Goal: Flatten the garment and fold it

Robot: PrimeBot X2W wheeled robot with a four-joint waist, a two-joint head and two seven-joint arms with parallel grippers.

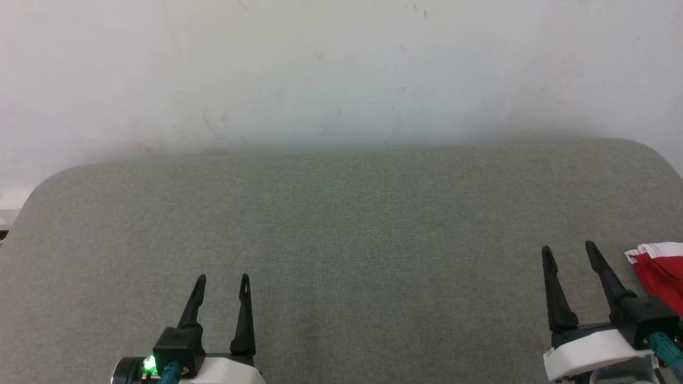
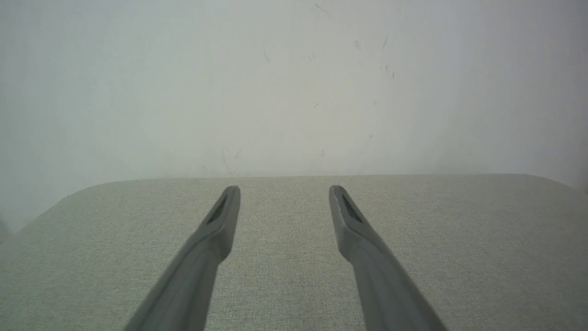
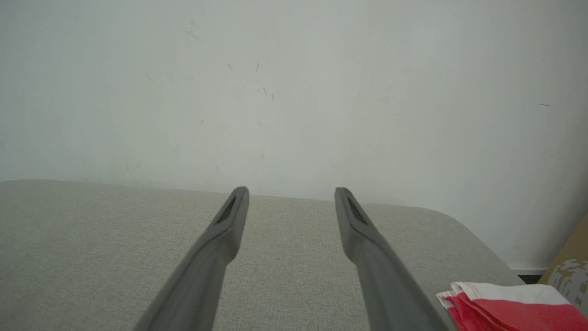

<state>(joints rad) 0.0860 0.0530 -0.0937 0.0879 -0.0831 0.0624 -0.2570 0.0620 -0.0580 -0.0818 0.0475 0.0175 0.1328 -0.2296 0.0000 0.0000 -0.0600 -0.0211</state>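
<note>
Both grippers spread and empty over the padded surface; garment lies off to my right.

My left gripper (image 1: pixel 223 277) and right gripper (image 1: pixel 567 246) each hold their two long dark fingers well apart, pinching nothing. Beneath and ahead of them lies a grey-green woven fabric surface (image 1: pixel 341 240) with rounded far corners, smooth and flat. Beyond it stands a white wall (image 1: pixel 341 69) bearing faint scuffs and specks. The bright red thin-fabric garment with white trim (image 1: pixel 659 266) lies bunched just right of my right gripper, clear of its fingertips.
</note>
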